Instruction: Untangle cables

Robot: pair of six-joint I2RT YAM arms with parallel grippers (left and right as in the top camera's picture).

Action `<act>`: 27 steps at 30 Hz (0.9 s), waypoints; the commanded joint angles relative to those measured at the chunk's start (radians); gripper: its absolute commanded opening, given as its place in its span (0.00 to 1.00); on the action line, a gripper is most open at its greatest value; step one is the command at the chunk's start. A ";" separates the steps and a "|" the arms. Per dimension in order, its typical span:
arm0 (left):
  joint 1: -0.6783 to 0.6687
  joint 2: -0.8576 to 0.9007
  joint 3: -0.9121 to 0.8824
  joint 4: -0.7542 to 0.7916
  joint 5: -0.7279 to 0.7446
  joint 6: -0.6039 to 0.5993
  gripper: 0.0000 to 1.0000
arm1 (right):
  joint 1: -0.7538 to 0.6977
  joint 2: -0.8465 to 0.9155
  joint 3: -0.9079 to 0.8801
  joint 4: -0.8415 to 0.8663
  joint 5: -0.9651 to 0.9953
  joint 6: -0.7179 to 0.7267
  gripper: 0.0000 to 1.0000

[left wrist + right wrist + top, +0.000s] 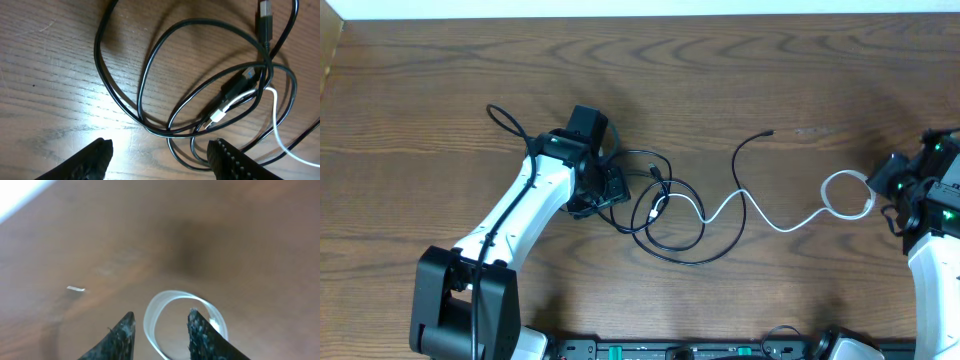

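Looping black cables (667, 216) tangled with white cable (782, 228), far end coiled

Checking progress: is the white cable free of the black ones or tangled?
Tangled. The white cable has its plug end inside loops of the black cables, crossing them; its other end coils apart.

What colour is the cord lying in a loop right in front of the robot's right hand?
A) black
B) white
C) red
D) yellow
B: the right wrist view shows a white cord curled in a ring just beyond the open right hand.
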 commanded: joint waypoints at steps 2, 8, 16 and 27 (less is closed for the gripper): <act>-0.002 0.000 -0.002 -0.018 -0.010 0.066 0.65 | 0.018 -0.001 0.009 0.058 -0.342 0.000 0.31; -0.002 0.000 -0.002 -0.026 -0.012 0.074 0.65 | 0.103 0.003 0.008 -0.170 -0.334 -0.015 0.44; -0.002 0.000 -0.002 -0.027 -0.012 0.074 0.65 | 0.259 0.064 0.006 -0.493 -0.005 0.023 0.40; -0.002 0.000 -0.002 -0.027 -0.012 0.074 0.66 | 0.292 0.209 0.005 -0.484 0.015 0.217 0.45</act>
